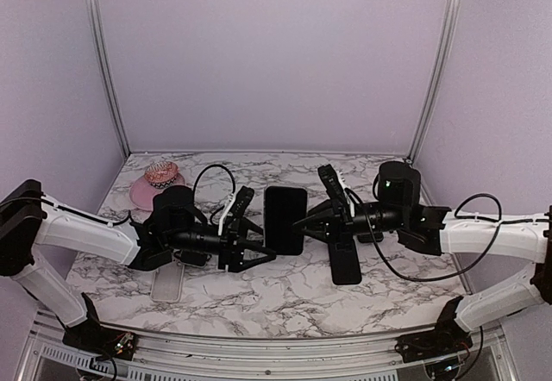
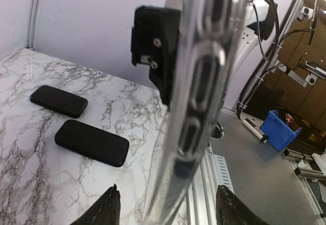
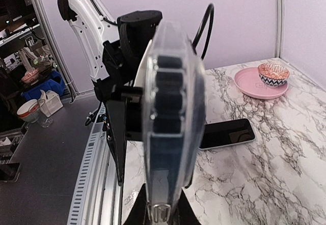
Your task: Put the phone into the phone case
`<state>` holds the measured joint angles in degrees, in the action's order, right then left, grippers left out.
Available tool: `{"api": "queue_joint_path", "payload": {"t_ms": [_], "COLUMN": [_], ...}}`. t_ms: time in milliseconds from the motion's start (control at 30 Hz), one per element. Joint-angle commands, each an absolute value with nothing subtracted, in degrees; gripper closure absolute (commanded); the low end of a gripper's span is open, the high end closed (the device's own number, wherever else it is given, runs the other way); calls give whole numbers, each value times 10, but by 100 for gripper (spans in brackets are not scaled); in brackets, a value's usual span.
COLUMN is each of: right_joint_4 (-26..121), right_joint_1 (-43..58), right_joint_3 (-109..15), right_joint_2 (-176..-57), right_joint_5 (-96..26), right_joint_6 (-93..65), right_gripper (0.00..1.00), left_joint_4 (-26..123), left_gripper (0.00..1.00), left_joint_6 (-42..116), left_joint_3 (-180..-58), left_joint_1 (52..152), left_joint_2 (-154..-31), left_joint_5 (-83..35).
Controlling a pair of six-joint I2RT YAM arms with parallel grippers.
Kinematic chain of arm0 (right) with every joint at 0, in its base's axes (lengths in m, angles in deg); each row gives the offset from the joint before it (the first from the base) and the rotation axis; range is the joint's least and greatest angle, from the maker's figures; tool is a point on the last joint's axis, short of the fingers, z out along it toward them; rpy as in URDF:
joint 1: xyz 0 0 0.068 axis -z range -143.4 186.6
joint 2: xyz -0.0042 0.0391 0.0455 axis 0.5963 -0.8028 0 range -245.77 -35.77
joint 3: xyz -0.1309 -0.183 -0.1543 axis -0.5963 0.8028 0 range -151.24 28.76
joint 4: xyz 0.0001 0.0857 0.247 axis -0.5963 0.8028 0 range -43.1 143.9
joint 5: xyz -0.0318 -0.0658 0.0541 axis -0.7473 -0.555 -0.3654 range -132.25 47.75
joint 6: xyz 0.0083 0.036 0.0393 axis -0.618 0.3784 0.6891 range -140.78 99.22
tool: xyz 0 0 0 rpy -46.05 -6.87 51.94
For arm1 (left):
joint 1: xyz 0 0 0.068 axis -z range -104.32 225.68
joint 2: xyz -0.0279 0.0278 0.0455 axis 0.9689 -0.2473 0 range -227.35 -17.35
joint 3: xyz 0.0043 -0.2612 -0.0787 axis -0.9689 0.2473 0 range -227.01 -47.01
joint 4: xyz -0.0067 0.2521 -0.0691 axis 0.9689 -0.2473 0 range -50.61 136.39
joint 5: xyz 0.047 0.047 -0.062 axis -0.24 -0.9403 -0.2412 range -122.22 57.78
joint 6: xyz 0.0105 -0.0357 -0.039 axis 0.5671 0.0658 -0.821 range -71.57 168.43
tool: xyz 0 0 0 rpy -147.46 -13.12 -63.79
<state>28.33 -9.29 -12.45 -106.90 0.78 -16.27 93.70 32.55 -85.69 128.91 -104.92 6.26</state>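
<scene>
A black phone sitting in a clear case [image 1: 285,219] hangs in the air at the table's middle. My right gripper [image 1: 304,224] is shut on its right edge. In the right wrist view the cased phone [image 3: 173,113] stands edge-on, pinched at its base by the gripper [image 3: 165,214]. My left gripper [image 1: 255,231] is open, with its fingers on either side of the left edge. In the left wrist view the clear case edge [image 2: 196,92] runs between the wide-apart fingertips [image 2: 108,211] without touching them, and the gripper [image 2: 168,212] is open.
Two more black phones lie on the marble right of centre [image 1: 345,262] [image 1: 330,179]; they also show in the left wrist view [image 2: 91,142] [image 2: 58,101]. A light-edged phone lies front left [image 1: 166,284] [image 3: 226,134]. A pink plate [image 1: 138,196] with a patterned bowl [image 1: 161,174] sits back left.
</scene>
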Motion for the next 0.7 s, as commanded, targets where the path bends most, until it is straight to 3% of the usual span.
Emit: {"api": "queue_joint_path", "payload": {"t_ms": [0,100,133,167,267,367,433,600,633,667], "right_joint_4": [220,224,226,227,233,258,285,241,236,231], "right_joint_1": [-89,-89,-89,-89,-89,-89,-89,-103,-105,-105], "right_joint_3": [-148,-153,-155,-154,-154,-145,-129,-89,-87,-87], "right_joint_2": [-1060,-1066,-1067,-1067,-1068,-1072,-1086,-1110,-1111,-1110], "right_joint_5": [13,19,20,19,13,-18,-29,-20,-24,-29], "right_joint_6": [-144,-144,-143,-144,-145,-147,-154,-134,-136,-137], "right_gripper": [100,100,100,100,96,56,44,45,50,63], "left_joint_4": [960,961,963,963,965,975,1002,1034,1035,1035], "left_gripper": [52,87,97,100,100,100,100,100,100,100], "left_joint_6": [370,374,376,377,370,352,336,312,311,311], "left_joint_3": [-856,-859,-858,-857,-854,-855,-854,-858,-859,-859], "left_joint_1": [1303,1303,1303,1303,1303,1303,1303,1303,1303,1303], "left_joint_2": [-1051,-1045,-1042,-1038,-1032,-1025,-1021,-1036,-1039,-1041], "left_joint_5": [59,50,47,44,38,38,43,56,58,60]}}
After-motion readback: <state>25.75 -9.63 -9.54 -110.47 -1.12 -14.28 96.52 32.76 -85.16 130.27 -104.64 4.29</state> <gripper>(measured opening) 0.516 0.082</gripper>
